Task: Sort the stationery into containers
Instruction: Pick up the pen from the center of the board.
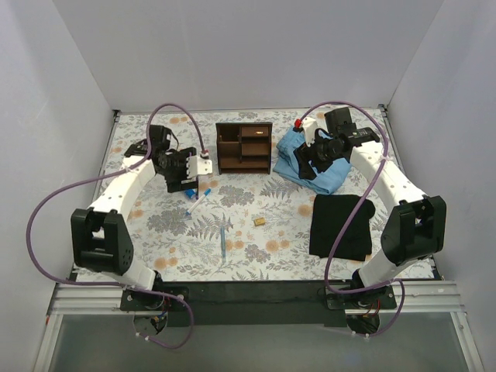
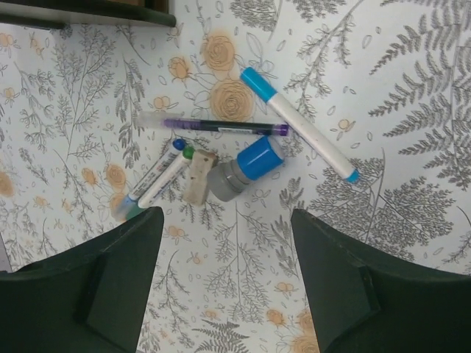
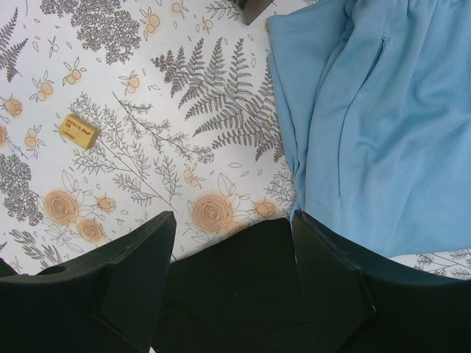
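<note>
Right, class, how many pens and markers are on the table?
5. Four by the left gripper: white marker, purple pen, a pair side by side. One blue pen apart. More may be hidden.

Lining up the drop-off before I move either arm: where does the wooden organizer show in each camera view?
Top external: the wooden organizer stands at the far centre of the table.
Left wrist: only its dark edge shows, along the top left of the picture.
Right wrist: only a dark corner at the top edge, probably the organizer's, just left of the light blue cloth.
Shared landmark: the floral table cover.
</note>
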`<state>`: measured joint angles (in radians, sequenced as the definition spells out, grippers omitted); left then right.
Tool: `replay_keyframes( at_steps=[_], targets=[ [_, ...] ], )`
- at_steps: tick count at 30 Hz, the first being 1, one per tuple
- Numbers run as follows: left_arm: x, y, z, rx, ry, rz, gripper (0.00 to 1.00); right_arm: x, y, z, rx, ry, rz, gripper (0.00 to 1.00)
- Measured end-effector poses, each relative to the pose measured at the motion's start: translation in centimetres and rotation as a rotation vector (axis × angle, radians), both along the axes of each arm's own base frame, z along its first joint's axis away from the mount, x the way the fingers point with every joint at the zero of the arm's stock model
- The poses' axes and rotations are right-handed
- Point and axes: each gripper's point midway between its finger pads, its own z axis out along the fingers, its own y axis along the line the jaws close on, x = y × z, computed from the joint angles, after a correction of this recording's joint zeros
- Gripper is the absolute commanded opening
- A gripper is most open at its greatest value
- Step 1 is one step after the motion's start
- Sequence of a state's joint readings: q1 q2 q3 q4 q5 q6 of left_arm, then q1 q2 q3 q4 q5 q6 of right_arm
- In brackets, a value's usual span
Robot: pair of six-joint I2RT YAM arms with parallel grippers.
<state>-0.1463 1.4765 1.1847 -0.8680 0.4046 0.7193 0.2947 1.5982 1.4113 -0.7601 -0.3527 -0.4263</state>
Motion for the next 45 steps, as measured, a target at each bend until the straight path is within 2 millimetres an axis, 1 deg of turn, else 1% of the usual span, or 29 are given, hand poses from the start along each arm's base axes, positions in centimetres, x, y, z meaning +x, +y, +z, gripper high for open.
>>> replay_keyframes(
  at_steps=[1, 2, 3, 4, 5, 7, 9, 10, 11, 12, 13, 14, 16, 19, 21, 24, 26, 29, 33, 35, 38, 39, 41, 45],
  targets=[
    [1.2, -0.3, 0.2, -0.009, -0.001, -0.002, 0.69, 0.0, 0.0, 0.0, 0.001, 0.0, 0.001, 0.73],
    [2.0, -0.5, 0.3, -0.014, -0.005, 0.002, 0.69, 0.0, 0.0, 0.0, 0.001, 0.0, 0.001, 0.73],
    [3.4, -0.7, 0.5, -0.029, -0.001, 0.033, 0.59, 0.0, 0.0, 0.0, 0.002, 0.0, 0.001, 0.73],
    [4.5, -0.8, 0.4, -0.045, 0.02, 0.077, 0.52, 0.0, 0.0, 0.0, 0.001, 0.001, 0.001, 0.73],
    [6.2, -0.8, 0.6, -0.065, 0.044, 0.138, 0.44, 0.0, 0.0, 0.0, 0.001, 0.001, 0.001, 0.73],
    [10.5, -0.8, 1.1, -0.109, 0.076, 0.263, 0.33, 0.0, 0.0, 0.0, 0.002, 0.0, 0.001, 0.73],
    [14.8, -0.7, 1.4, -0.156, 0.119, 0.387, 0.33, 0.0, 0.0, 0.0, 0.001, 0.001, 0.001, 0.73],
    [16.6, -0.6, 1.2, -0.181, 0.136, 0.448, 0.38, 0.0, 0.0, 0.0, 0.001, -0.001, 0.001, 0.73],
    [17.5, -0.5, 0.8, -0.197, 0.162, 0.499, 0.43, 0.0, 0.0, 0.0, 0.001, -0.001, 0.001, 0.73],
    [18.0, -0.5, 0.1, -0.22, 0.224, 0.574, 0.46, 0.0, 0.0, 0.0, 0.001, 0.0, 0.001, 0.73],
    [18.1, -0.3, -0.6, -0.229, 0.259, 0.617, 0.48, 0.0, 0.0, 0.0, 0.001, -0.001, 0.001, 0.73],
    [17.5, -0.2, -1.5, -0.236, 0.32, 0.678, 0.48, 0.0, 0.0, 0.0, 0.001, 0.0, 0.001, 0.73],
    [15.8, 0.2, -2.9, -0.229, 0.423, 0.783, 0.51, 0.1, 0.0, -0.1, 0.0, 0.003, 0.001, 0.73],
    [13.1, 0.5, -4.5, -0.203, 0.542, 0.934, 0.5, 0.1, 0.1, -0.5, -0.003, 0.014, 0.001, 0.73],
    [11.8, 0.7, -5.3, -0.191, 0.603, 1.032, 0.47, 0.3, 0.1, -0.8, -0.005, 0.022, 0.001, 0.73],
    [11.0, 0.8, -5.7, -0.197, 0.654, 1.154, 0.44, 0.4, 0.2, -1.1, -0.004, 0.029, 0.002, 0.73],
    [10.9, 1.1, -5.8, -0.214, 0.666, 1.231, 0.41, 0.5, 0.3, -1.0, 0.0, 0.029, 0.005, 0.73],
    [10.6, 2.4, -6.1, -0.212, 0.669, 1.331, 0.39, 0.6, 0.4, -1.0, 0.003, 0.029, 0.007, 0.73],
    [11.1, 4.2, -6.2, -0.216, 0.639, 1.422, 0.35, 0.7, 0.5, -1.1, 0.004, 0.034, 0.008, 0.73],
    [11.9, 5.2, -6.1, -0.232, 0.623, 1.455, 0.34, 0.7, 0.5, -1.3, 0.004, 0.038, 0.008, 0.73],
    [14.1, 7.2, -6.3, -0.275, 0.567, 1.501, 0.34, 0.7, 0.5, -1.3, 0.003, 0.039, 0.007, 0.73],
    [14.5, 7.7, -6.5, -0.281, 0.556, 1.514, 0.34, 0.7, 0.5, -1.3, 0.003, 0.039, 0.007, 0.73],
    [14.7, 8.7, -7.2, -0.279, 0.558, 1.54, 0.35, 0.7, 0.5, -1.3, 0.003, 0.039, 0.007, 0.74],
    [14.7, 9.0, -9.2, -0.26, 0.587, 1.563, 0.37, 0.7, 0.4, -1.4, 0.0, 0.04, 0.005, 0.74]
  ],
)
